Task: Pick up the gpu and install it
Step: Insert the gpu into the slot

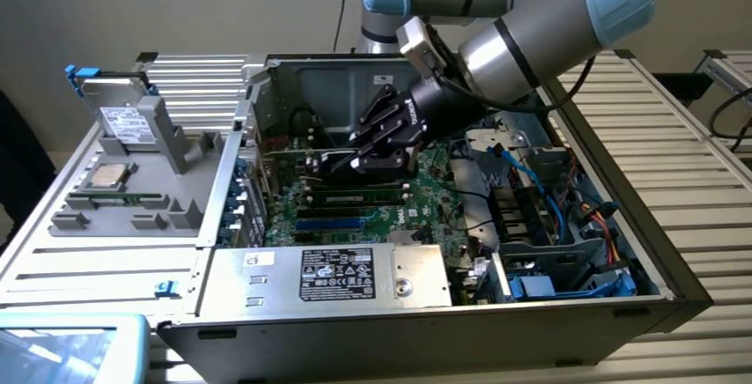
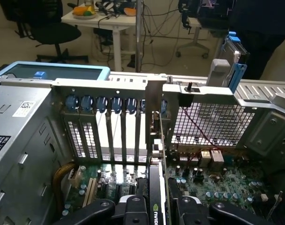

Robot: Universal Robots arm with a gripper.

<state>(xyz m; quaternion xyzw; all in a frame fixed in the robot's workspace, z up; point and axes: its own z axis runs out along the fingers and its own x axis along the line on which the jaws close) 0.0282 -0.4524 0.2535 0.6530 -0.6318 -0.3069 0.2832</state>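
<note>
The gpu (image 2: 155, 187) is seen edge-on in the wrist view, with a black cooler bearing a logo. Its silver bracket (image 2: 154, 108) stands upright against the case's rear slot panel (image 2: 109, 126), beside several slot covers. My gripper (image 2: 157, 206) is shut on the card, with a black finger (image 2: 133, 206) on each side. In the exterior view my gripper (image 1: 358, 159) reaches down inside the open computer case, just above the green motherboard (image 1: 400, 217). The arm hides the card's lower edge and its slot.
A silver power supply (image 1: 341, 274) fills the case's near corner. Dark memory sticks (image 1: 352, 197) lie just in front of the gripper. A drive cage with blue cables (image 1: 564, 261) sits at the exterior view's right. A grey fixture (image 1: 129, 181) outside the case holds a hard drive (image 1: 123, 124).
</note>
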